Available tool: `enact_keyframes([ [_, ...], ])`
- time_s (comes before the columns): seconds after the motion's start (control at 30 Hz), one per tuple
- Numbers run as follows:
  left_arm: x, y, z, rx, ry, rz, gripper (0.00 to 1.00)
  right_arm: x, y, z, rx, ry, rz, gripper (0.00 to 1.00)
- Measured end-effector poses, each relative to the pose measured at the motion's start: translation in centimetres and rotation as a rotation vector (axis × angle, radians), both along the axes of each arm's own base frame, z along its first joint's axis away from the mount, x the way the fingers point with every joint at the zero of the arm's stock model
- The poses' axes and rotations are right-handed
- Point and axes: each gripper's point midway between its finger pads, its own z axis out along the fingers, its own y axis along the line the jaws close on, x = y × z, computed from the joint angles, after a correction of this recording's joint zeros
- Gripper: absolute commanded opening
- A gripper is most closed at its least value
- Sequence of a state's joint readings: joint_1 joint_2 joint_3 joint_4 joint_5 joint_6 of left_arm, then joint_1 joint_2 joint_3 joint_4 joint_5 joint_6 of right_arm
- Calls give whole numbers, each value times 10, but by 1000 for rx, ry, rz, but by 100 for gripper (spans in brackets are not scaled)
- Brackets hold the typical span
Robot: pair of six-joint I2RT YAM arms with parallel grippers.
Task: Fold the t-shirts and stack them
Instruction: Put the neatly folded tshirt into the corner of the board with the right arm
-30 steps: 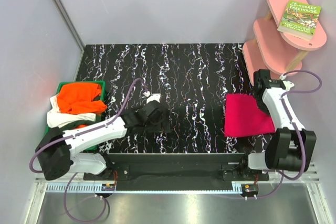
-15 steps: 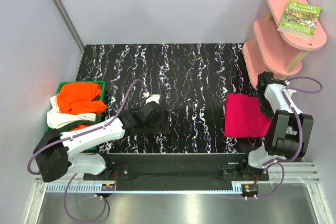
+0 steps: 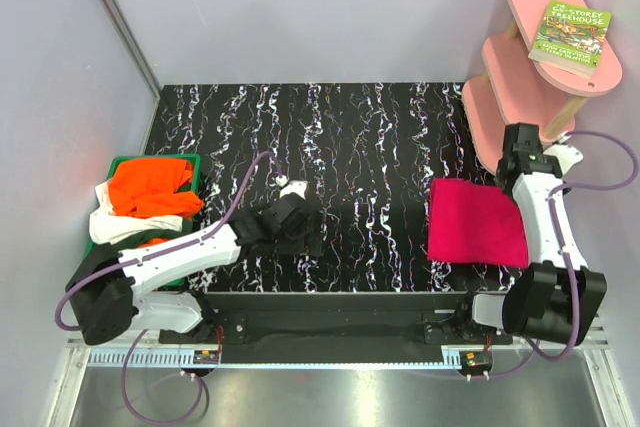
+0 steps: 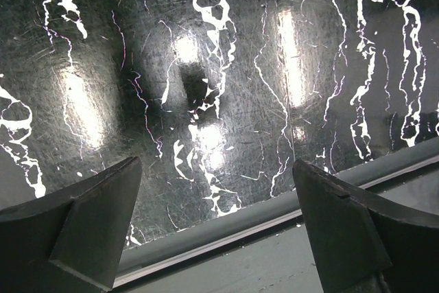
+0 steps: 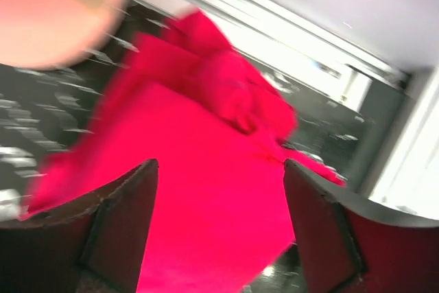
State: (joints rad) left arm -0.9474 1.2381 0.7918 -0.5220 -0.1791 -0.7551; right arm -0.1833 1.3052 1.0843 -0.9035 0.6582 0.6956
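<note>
At the left edge, the green plastic tray [image 3: 122, 160] holds a crumpled bright orange t-shirt [image 3: 150, 187] lying over a rumpled white t-shirt [image 3: 118, 225], both unfolded. These lie to the left of the left gripper [image 4: 214, 169], which hangs over bare black marbled table [image 3: 380, 137] with its fingers spread wide and nothing between them. The left arm is by far the nearer to the tray, so fetching the next shirt likely means swinging that gripper leftward. Further right, a folded crimson-pink t-shirt [image 3: 475, 222] rests flat near the table's right side, close to square, with no clear long axis. The right gripper [image 5: 219, 164] hovers over its far right corner, beside the pink tiered shelf [image 3: 520, 87], its fingers apart and the cloth below them, seemingly unpinched.
</note>
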Motion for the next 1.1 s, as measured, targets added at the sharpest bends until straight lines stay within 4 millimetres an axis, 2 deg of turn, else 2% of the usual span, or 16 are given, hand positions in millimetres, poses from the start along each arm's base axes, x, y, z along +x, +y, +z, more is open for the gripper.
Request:
enact_keyframes([
  [0.03,0,0,-1,2,2,0,98,6,1,11,0,-41,12,81],
  [0.1,0,0,-3,10,7,-3,97,16,3,24,9,-97,37,70],
  [0.13,1,-2,-3,10,9,-5,97,22,7,28,25,-122,59,61],
  [0.17,1,-3,-3,11,11,-6,97,25,10,28,38,-130,81,34],
  [0.27,1,-5,-3,10,17,-9,96,32,25,15,105,-155,153,0],
  [0.4,1,-7,-5,12,26,-13,95,28,45,-18,211,-120,207,0],
  [0.53,0,-8,-6,12,31,-18,95,25,51,-45,271,-56,184,0],
  [0.93,-1,-8,-6,13,31,-19,95,-13,41,-79,303,15,-57,0],
  [1.1,0,-7,-6,14,29,-20,95,-27,40,-96,379,13,-166,0],
])
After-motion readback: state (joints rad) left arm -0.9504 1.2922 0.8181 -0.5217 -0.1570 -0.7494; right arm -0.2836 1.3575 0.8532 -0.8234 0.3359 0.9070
